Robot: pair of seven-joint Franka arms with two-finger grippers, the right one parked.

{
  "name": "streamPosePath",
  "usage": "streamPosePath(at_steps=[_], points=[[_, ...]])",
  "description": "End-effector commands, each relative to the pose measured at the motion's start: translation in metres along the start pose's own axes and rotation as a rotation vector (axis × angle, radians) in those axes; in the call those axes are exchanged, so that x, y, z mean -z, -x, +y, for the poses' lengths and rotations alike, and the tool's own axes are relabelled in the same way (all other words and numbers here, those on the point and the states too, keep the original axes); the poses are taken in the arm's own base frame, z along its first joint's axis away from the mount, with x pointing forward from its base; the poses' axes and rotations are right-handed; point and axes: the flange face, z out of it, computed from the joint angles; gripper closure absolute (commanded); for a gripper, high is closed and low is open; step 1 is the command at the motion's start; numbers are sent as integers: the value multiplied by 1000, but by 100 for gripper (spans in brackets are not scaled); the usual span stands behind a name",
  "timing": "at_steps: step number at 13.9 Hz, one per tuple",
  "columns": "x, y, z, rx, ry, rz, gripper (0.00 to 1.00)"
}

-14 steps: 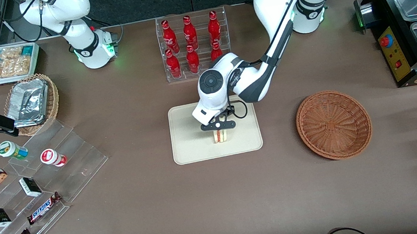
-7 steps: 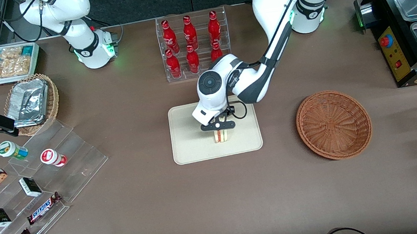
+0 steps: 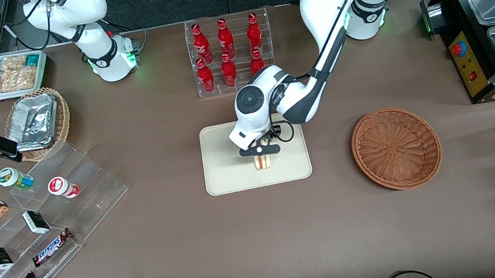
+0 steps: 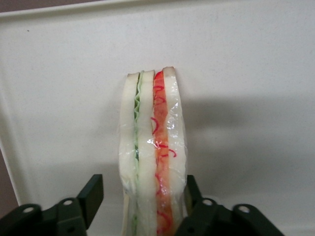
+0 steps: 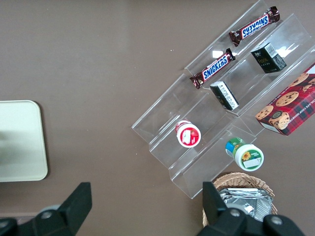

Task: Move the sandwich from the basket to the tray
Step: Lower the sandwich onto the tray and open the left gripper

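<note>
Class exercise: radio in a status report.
Gripper open, straddling sandwich. Sandwich on edge on tray. Basket empty. Nothing obstructing.

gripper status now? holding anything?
Left gripper: open over the flat cream rectangular tray; one finger stands clear of the cream-bread triangular sandwich with the red filling stripe, standing on edge between the fingers.

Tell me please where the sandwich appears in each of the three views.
Front view: sandwich stands on the tray, under the pincer.
Left wrist view: sandwich fills the middle, on edge, between the open pincer fingers.
Right wrist view: not in it.
Shared landmark: the cream tray.
</note>
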Motion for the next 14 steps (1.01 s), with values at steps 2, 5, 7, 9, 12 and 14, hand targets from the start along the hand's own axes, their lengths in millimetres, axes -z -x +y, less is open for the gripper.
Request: streamPosePath(at_steps=[2, 5, 7, 9, 12, 14], points=[[15, -13, 5, 24, 14, 21, 0], [30, -19, 3, 36, 3, 10, 0], [52, -25, 3, 32, -11, 2, 0], [71, -41, -16, 23, -22, -4, 0], [98, -62, -51, -116, -28, -6, 0], [133, -83, -99, -130, -15, -8, 0]])
